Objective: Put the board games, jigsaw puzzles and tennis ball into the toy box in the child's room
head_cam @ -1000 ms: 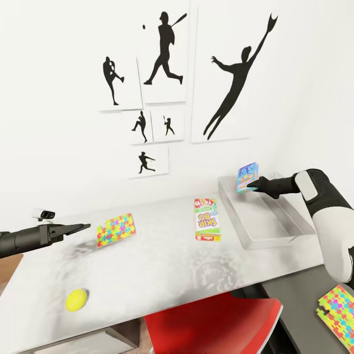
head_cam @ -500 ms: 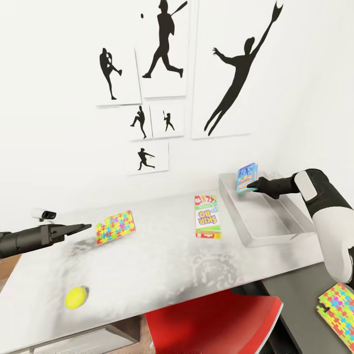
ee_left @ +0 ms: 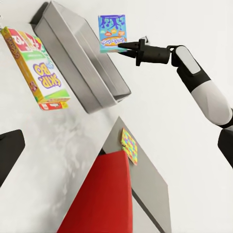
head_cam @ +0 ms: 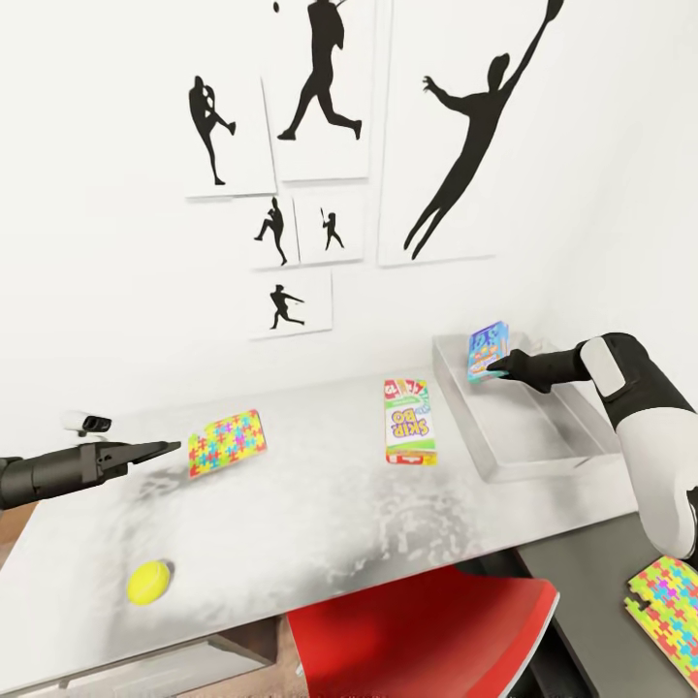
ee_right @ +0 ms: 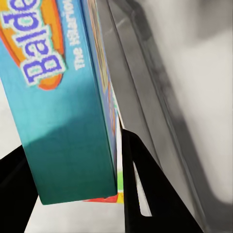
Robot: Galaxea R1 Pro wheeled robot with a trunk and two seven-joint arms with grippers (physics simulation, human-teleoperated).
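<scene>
Blue cartoon game, green-white game with a red band, puzzle in yellow, pink, blue, green, yellow ball, pale grey worktop, red chair.

Head cam: above, facing tabletop and wall. Left wrist: far. Right wrist: close. All share toy box.

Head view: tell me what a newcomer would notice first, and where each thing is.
First, the right gripper holding a blue board game upright over the far end of the grey toy box on the table. Next, black baseball silhouettes cover the wall behind. On the tabletop lie a green-white Skip-Bo box beside the toy box, a jigsaw puzzle near the left gripper, and a yellow tennis ball at the near edge.
</scene>
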